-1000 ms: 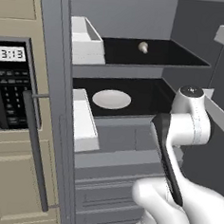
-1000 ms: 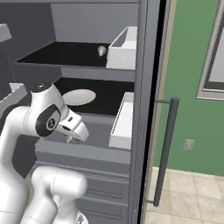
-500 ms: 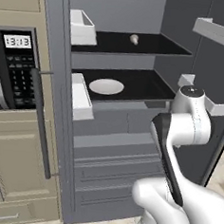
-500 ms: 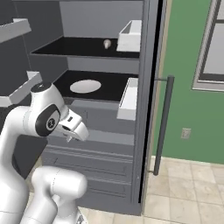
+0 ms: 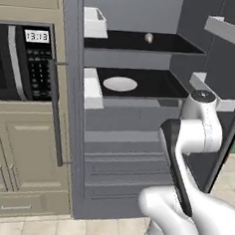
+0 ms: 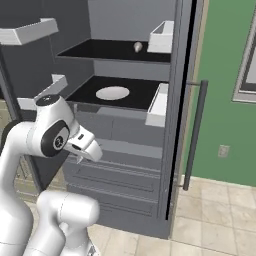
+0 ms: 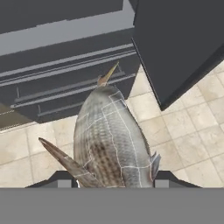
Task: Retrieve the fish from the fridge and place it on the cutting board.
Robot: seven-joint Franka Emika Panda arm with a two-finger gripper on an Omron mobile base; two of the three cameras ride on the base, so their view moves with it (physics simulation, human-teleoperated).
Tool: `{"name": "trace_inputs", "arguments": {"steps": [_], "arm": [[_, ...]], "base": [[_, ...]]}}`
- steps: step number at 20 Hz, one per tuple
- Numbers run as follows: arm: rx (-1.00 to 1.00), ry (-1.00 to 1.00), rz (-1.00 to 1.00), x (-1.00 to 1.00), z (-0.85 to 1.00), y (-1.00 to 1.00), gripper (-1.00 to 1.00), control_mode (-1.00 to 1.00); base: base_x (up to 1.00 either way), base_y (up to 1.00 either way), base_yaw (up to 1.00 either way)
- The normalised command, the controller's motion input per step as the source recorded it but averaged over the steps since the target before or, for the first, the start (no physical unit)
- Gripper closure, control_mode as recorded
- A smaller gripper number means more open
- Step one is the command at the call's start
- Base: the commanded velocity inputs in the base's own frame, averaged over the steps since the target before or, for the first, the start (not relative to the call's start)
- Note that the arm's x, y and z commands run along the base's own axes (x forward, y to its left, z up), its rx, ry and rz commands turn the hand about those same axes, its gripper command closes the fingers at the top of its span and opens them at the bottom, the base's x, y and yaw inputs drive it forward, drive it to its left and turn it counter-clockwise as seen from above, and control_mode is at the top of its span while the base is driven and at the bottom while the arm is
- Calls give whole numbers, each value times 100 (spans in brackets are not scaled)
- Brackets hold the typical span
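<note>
Fridge [image 5: 131, 155]: doors open, 2 black shelves visible above grey drawer fronts; long dark bar handle on the door at the left in the left base view.
Upper shelf: 1 small round beige item [image 5: 148, 37] near the middle, 1 white bin [image 5: 94, 23] at the left edge.
Lower shelf: 1 round white plate [image 5: 120, 84] lying flat, with nothing on it; a second white bin [image 5: 93, 87] just left of it.
Microwave [image 5: 21, 62]: black panel, left of the fridge, clock reading 13:13.
Fish [image 7: 111, 146]: out of the fridge, in the pincer; mottled grey-beige body extends away from the hand camera, above the beige tiled floor [image 7: 183, 127] in front of the fridge drawers.
Gripper [image 7: 111, 179]: its 2 dark fingertips sit tight against either side of the fish, closed on it.
Arm: folded low in front of the drawers, in both base views.
Cutting board: location cannot be told.
</note>
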Motion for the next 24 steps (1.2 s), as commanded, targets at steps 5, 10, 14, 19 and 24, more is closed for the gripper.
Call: {"name": "trace_inputs", "arguments": {"steps": [5,10,14,19,24], "arm": [[0,0,0,0,0,0,100,100],[0,0,0,0,0,0,100,100],[0,0,0,0,0,0,100,100],[0,0,0,0,0,0,100,100],[0,0,0,0,0,0,100,100]], "base": [[-52,17,44],[-53,25,50],[-47,42,50],[-23,42,56],[0,37,62]]}}
